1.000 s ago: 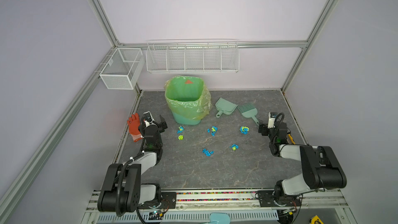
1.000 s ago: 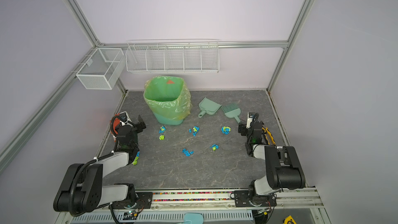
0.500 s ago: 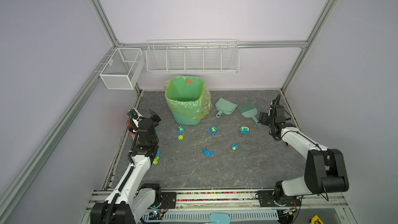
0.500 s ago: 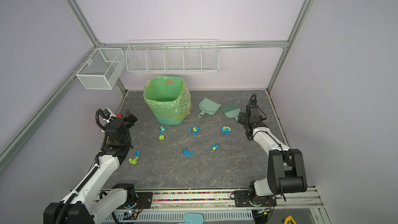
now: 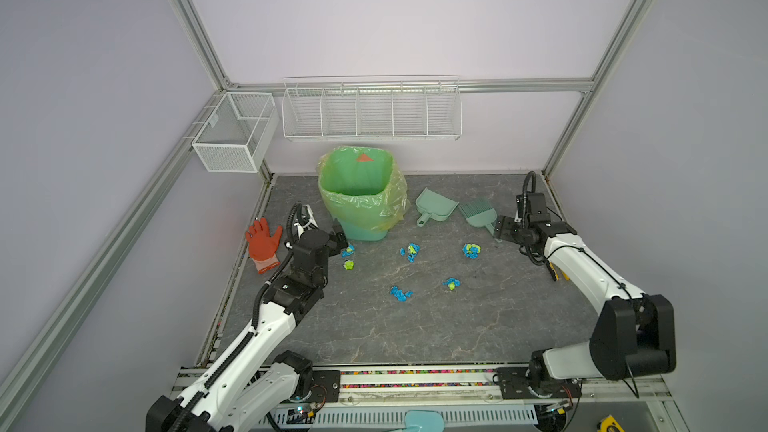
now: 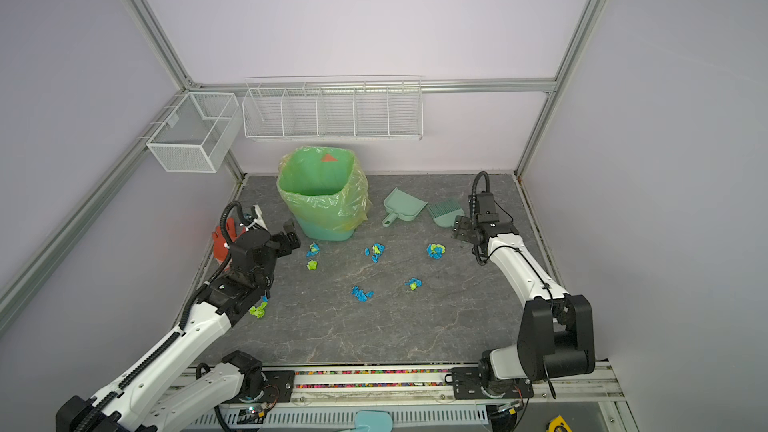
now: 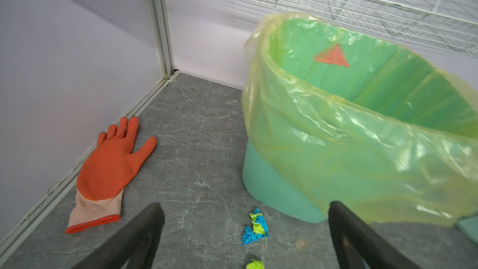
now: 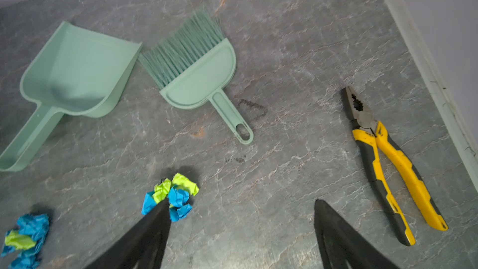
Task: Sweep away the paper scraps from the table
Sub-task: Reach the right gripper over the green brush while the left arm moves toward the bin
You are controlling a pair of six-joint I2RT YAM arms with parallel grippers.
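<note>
Several blue and lime paper scraps lie across the middle of the table (image 5: 457,326); in both top views one sits near the bin (image 5: 348,249) (image 6: 313,249) and another near the brush (image 5: 471,250) (image 6: 435,251). My left gripper (image 5: 338,238) (image 7: 244,204) hovers open beside the bin's base, with a blue-green scrap (image 7: 254,226) on the table below its jaws. My right gripper (image 5: 500,228) (image 8: 242,202) is open and empty just short of the brush handle. A scrap (image 8: 172,195) lies partly behind one of its fingers (image 8: 155,223).
A green bin with a yellow-green liner (image 5: 361,189) stands at the back. A green dustpan (image 5: 436,205) (image 8: 75,73) and brush (image 5: 478,211) (image 8: 199,73) lie to its right. Yellow pliers (image 8: 388,151) lie by the right rail, an orange glove (image 5: 262,243) (image 7: 111,166) by the left rail.
Both arms have unfolded from low poses at the front. The left gripper swung right towards the bin's base, and the right gripper moved back and left towards the brush. Both stayed open.
</note>
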